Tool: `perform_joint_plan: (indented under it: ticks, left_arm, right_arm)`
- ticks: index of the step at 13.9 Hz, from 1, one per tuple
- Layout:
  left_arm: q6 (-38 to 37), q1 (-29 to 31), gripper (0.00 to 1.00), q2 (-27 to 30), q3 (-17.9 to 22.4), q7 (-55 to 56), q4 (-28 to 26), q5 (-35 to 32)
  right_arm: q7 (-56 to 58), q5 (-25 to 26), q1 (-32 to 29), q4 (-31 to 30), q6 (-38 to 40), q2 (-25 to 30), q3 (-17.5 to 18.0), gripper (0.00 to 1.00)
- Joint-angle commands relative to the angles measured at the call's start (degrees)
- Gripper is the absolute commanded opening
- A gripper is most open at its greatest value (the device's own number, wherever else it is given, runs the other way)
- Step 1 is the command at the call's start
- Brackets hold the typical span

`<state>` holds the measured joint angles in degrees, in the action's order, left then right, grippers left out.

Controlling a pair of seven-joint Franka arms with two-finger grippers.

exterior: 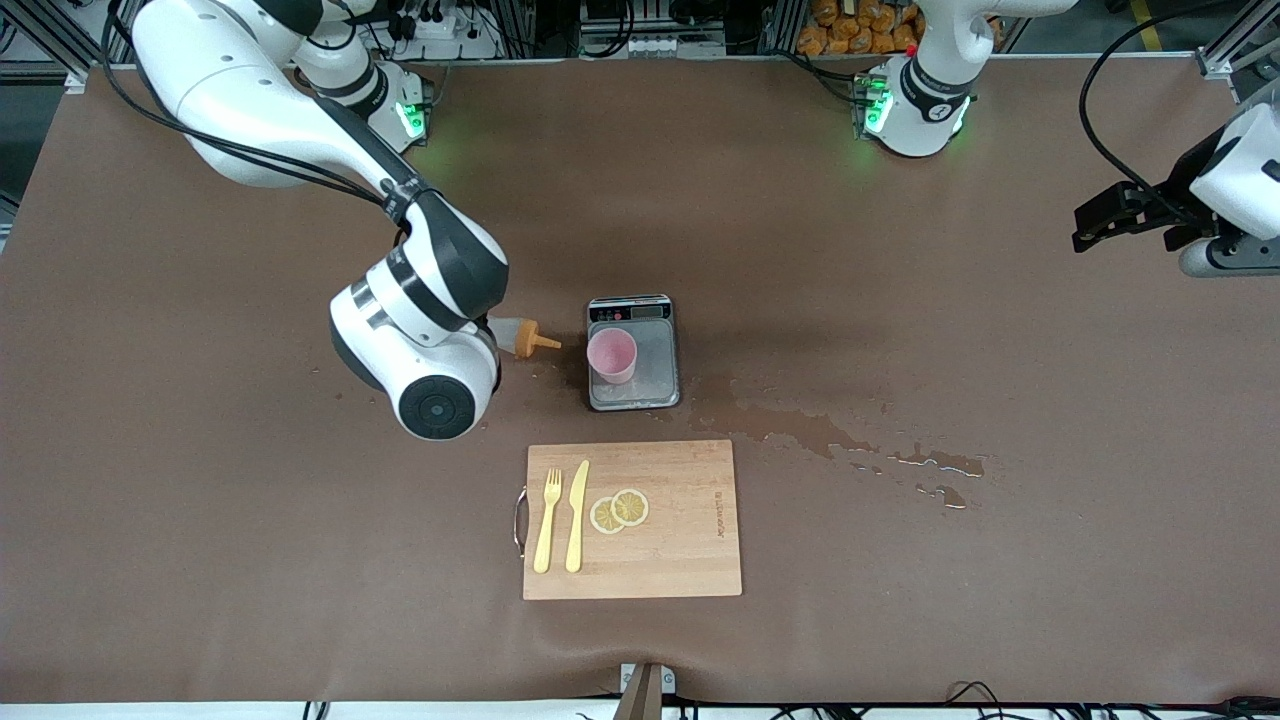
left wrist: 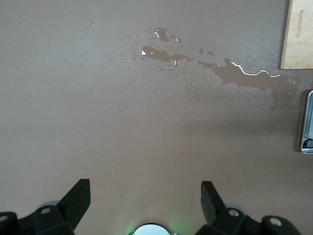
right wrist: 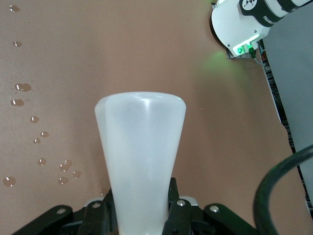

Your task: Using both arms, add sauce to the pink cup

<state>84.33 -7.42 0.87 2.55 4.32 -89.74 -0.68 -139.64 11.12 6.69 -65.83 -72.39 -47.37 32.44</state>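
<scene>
One sauce (exterior: 520,336), one pink cup (exterior: 611,356)

The large white jointed right arm with black joint rings reaches from its base down over the brown surface, its wrist bent low, and its black two-finger right hand (right wrist: 142,215) is clamped tight on the base of the small translucent whitish plastic squeeze bottle (exterior: 520,336), which it holds sideways well above the surface. The matching white left arm waits at its own end of the surface, raised, its black left hand (left wrist: 145,198) spread wide with nothing between the fingers (left wrist: 78,198).
</scene>
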Motion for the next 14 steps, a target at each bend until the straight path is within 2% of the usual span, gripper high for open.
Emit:
perform_joint_plan:
  ticks: [1,8,12,14]
  left_arm:
    - [-1.45,0.39,1.00,-0.43,-0.09,-0.88,1.68,0.50]
    - [-1.10,0.21,1.00,-0.34,-1.84,0.08,1.85,0.15]
    - [-0.75,0.12,1.00,-0.43,-2.02,-0.01,1.85,0.42]
    - [-0.40,0.04,1.00,-0.43,-2.02,-0.01,1.94,0.59]
  right_arm:
    - [-2.30,1.80,1.04,0.44,0.40,-0.44,0.25,0.30]
    - [-3.18,2.68,1.92,0.62,-0.04,-1.23,0.25,0.23]
    - [-3.09,2.77,1.92,0.62,-0.04,-1.32,0.25,0.09]
    - [-3.09,2.86,1.92,0.62,0.05,-1.41,0.25,0.06]
